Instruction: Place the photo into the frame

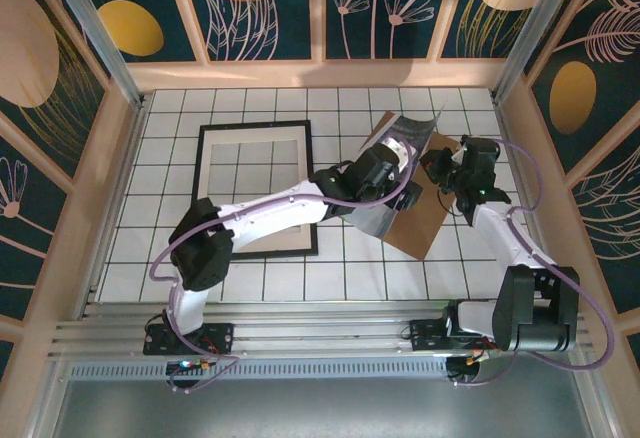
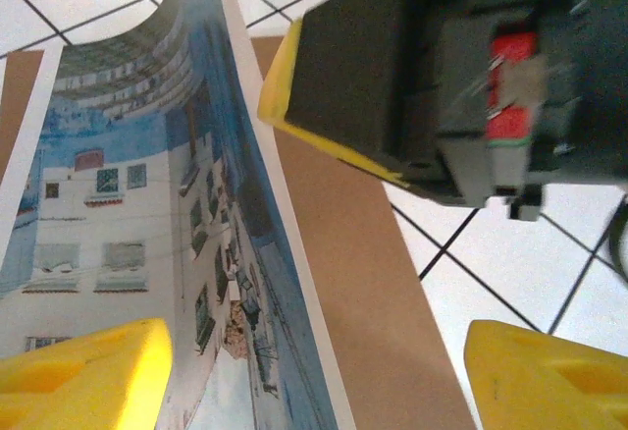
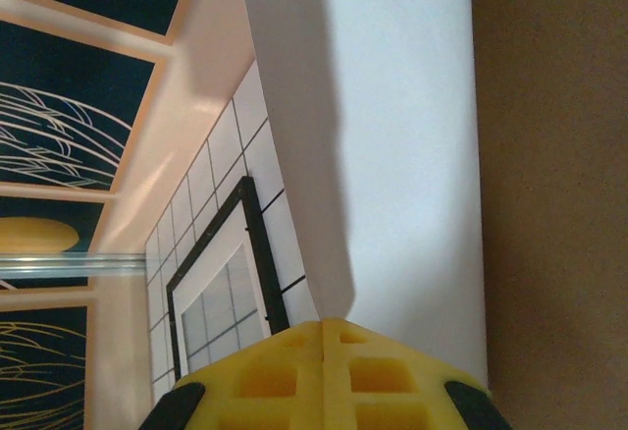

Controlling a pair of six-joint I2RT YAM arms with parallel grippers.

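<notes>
Photo (image 2: 118,214) beside frame (image 1: 255,125), cream mat (image 1: 255,136) within

Your left arm (image 1: 270,208) stretches forward and right, left tool (image 2: 314,391) jaws spread wide. Your right arm (image 1: 500,233) folds inward, right tool (image 3: 324,337) pinched shut on photo (image 3: 392,106) edge, close opposite left tool.

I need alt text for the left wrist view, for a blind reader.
The photo, pale buildings under blue sky, curls up from the brown backing board, its edge pinched by the right gripper. The left gripper is open, its yellow fingers either side of the photo's edge.
</notes>
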